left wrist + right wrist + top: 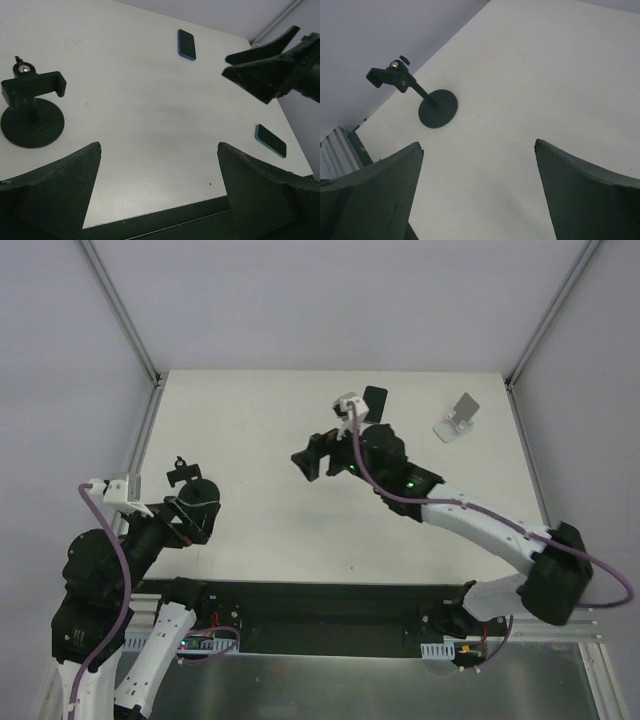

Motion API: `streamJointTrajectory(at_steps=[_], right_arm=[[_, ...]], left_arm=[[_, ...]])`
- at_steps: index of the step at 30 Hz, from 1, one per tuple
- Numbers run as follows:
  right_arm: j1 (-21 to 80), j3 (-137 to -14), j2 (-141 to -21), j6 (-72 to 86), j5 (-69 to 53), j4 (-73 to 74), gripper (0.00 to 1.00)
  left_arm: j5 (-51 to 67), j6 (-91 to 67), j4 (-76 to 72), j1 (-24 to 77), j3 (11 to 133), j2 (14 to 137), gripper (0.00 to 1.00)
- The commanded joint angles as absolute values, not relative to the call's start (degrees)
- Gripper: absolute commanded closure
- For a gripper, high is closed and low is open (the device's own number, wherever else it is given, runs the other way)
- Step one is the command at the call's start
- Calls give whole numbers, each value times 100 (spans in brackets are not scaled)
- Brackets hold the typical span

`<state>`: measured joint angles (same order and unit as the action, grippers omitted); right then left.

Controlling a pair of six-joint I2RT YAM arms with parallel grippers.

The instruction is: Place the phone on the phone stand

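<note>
Two dark phones with blue rims lie flat on the white table point(150, 100). The longer one, the phone point(270, 140), is near the right front corner and is hidden under my right arm in the top view. The shorter phone point(186, 44) lies far back point(375, 402). The black phone stand point(31, 107), with a disc base and an upright clamp, stands empty at the left point(183, 472) point(437, 107). My left gripper point(157, 145) is open and empty beside the stand. My right gripper point(479, 142) is open and empty above mid-table point(312, 455).
A small silver folded-metal stand point(458, 420) sits at the back right. My right arm point(470, 520) stretches across the right half of the table. Frame posts stand at the far corners, and the table's front edge point(200, 205) is well in front of my left fingers.
</note>
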<state>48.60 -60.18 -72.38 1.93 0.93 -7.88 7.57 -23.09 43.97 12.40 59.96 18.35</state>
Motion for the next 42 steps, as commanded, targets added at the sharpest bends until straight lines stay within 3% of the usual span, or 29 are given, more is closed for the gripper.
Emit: streamJointTrajectory(at_steps=[1,7,12,19,28,39,42], right_arm=[[5404,-6845,-8716,210,-490,-3224,4],[5976,-7961,-10536,228,-1238,-4525,1],[6144,-9173,-11599,132,-1494,-3965,6],[6135,-9597,-12128,-114,-1582,-3411,17],[6135,-10503,-12832,-88,-1714,-2786,30],[6170,-11065,-13341,308,-1828,-2857,42],[6196,-11302,-13482,299,-1784,-2778,51]], left_arm=[[45,-2329,4588,1274,5967,1284,2],[-720,-2408,4605,1274,5950,651,10],[-581,-2426,4737,1274,6020,659,16],[-378,-2531,4834,1266,6065,738,24],[342,-2901,5177,1274,6187,2012,31],[-448,-1978,5326,1274,6221,1942,28],[-615,-1837,5501,1274,6407,2021,28]])
